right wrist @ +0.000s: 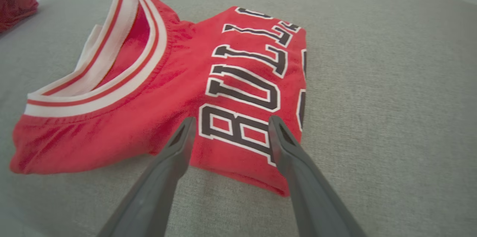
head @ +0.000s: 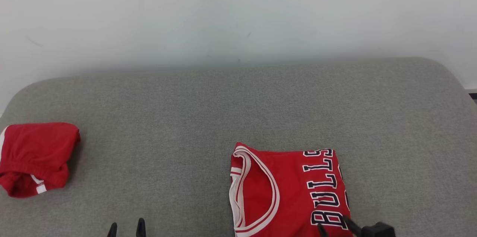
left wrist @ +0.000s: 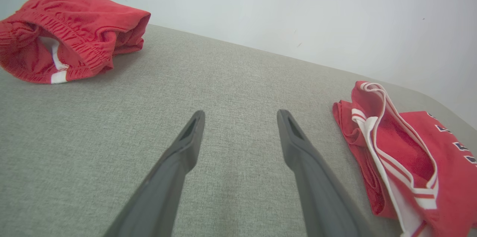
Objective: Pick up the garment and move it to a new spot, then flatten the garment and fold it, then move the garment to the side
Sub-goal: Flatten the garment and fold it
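Garment (right wrist: 167,80) — red, folded rectangular, on grey woven cushion (right wrist: 372,80); left gripper (left wrist: 241,116), right gripper (right wrist: 231,121) spread, empty.

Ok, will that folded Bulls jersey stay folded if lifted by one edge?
Probably not: the jersey looks thin and floppy, its layers gape at the collar, so they'd likely sag open. Pushed, it may bunch on the coarse grey cushion.

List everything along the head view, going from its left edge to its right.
Bunched red shorts → left pincer, open at the bottom edge → folded red jersey.
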You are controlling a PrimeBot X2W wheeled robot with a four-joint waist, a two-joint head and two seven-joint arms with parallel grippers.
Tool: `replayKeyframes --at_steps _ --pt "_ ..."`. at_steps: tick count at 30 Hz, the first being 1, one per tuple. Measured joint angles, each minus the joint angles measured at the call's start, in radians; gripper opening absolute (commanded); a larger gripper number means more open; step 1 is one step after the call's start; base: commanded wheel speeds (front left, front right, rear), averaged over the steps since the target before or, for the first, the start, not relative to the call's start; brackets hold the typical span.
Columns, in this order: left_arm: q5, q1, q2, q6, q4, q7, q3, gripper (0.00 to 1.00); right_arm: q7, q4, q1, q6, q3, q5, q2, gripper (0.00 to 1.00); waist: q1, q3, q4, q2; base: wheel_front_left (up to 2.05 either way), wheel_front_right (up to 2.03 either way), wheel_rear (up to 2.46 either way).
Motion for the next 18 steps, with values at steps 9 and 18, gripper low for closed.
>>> replayKeyframes --at_steps 9,18 --pt "0.000 0.000 0.000 0.000 0.005 0.000 0.001 1.00 0.028 0.076 -0.022 0.000 0.079 -0.021 -0.045 1.00 0.0000 0.009 0.023 0.0000 0.00 0.00 0.00" --pt "0.000 -0.004 0.000 0.000 0.008 0.000 -0.007 1.00 0.054 0.156 -0.077 0.000 0.079 -0.089 -0.044 1.00 0.0000 0.031 0.040 0.0000 0.00 0.00 0.00"
